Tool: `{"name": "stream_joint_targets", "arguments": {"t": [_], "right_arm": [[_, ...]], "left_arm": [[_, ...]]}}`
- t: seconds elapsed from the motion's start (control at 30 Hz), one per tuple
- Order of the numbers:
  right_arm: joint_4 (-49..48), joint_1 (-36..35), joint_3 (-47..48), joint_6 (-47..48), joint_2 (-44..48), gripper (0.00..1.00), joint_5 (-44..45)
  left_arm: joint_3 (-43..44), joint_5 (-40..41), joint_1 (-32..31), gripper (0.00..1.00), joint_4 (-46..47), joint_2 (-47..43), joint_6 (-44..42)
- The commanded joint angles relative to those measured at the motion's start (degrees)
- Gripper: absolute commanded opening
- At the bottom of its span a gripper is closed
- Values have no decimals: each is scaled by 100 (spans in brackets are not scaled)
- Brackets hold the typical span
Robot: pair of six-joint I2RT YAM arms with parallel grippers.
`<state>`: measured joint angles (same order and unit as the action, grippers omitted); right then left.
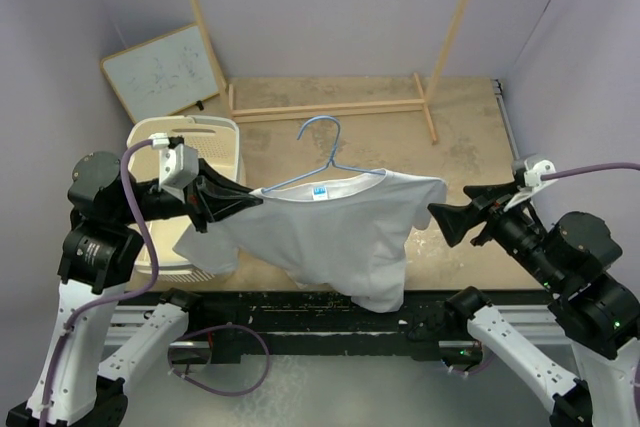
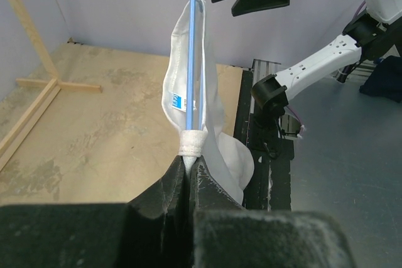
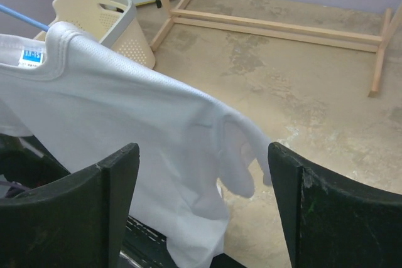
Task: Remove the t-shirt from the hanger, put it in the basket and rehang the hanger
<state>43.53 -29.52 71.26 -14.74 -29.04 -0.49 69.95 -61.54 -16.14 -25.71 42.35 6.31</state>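
Nearest: L gripper (image 1: 250, 201) clamped tight on ribbed edge of plain white short-sleeved cloth t-shirt (image 1: 330, 232), at shirt's L shoulder end; seen close in L wrist view (image 2: 190, 161), fingers pressed together w/ cloth band (image 2: 176, 73) between. Thin light-blue wire hanger (image 2: 191, 61) runs into same spot; cannot tell whether wire also pinched. R gripper (image 1: 437, 217) spread wide, nothing in it, tips just beside shirt's R sleeve, not touching; in R wrist view (image 3: 202, 152) sleeve hangs beyond the two dark fingers. T-shirt (image 3: 125, 111) up in air betw. the two grippers, above near edge of tan table (image 1: 460, 137), lower hem drooping past that edge. Shirt not yet off hanger (image 1: 331, 155): wire inside neck and shoulders, curved hook poking up free above collar; small blue label showing at neck. Bit of blue wire also at L edge of R wrist view (image 3: 22, 17). Behind L gripper: cream plastic laundry basket (image 1: 215, 132), perforated wall (image 3: 94, 4). Further back: light wooden rack (image 1: 330, 107), base rails on table, two poles going up out of frame. Far L corner: wood-framed whiteboard (image 1: 165, 72) leaning on purple wall.
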Motion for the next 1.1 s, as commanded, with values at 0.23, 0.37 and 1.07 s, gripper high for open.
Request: {"name": "stream_joint_targets", "arguments": {"t": [0.23, 0.37, 1.07], "right_arm": [[-325, -19, -144, 465, -278, 91, -1469], [-454, -19, -293, 451, -305, 91, -1343], [-313, -19, 159, -359, -1040, 0, 2611]], "left_arm": [[607, -61, 20, 0, 14, 37, -185], [717, -143, 15, 0, 14, 53, -142], [828, 550, 22, 0, -980, -590, -405]]}}
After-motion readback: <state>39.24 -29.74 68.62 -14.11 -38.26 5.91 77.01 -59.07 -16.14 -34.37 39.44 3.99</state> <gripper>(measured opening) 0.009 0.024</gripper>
